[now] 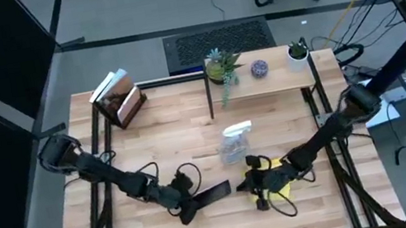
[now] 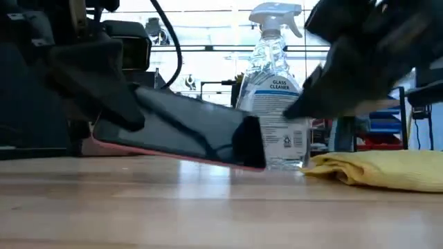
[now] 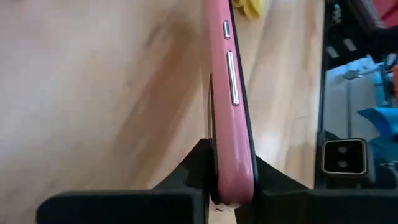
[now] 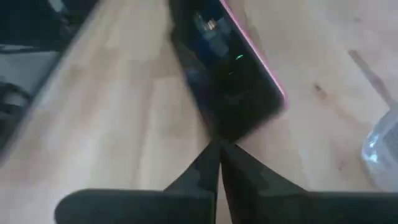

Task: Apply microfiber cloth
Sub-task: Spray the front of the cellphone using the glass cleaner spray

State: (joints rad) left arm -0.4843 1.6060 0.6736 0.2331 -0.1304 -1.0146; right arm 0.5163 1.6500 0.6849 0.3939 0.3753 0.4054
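A dark phone (image 1: 215,191) in a pink case is held tilted above the wooden table by my left gripper (image 1: 188,209), which is shut on its left end. The yellow microfiber cloth (image 2: 387,169) lies crumpled on the table to the phone's right, below my right gripper (image 1: 254,185). In the right wrist view that gripper (image 4: 219,148) is shut with nothing between its fingers and points at the phone's free end (image 4: 239,118). In the low view it hangs clear above the cloth. My left gripper pinches the phone's end (image 3: 235,149) between its two fingers, one on the screen face and one on the pink back. The fingers come from the table's left and lie along the phone. The phone is tilted, its free end (image 2: 249,149) lower; whether that end touches the table I cannot tell.
A clear spray bottle of glass cleaner (image 1: 235,142) stands just behind the phone and cloth. Farther back are a wooden holder with books (image 1: 120,97) at the left and a low shelf with small potted plants (image 1: 222,67).
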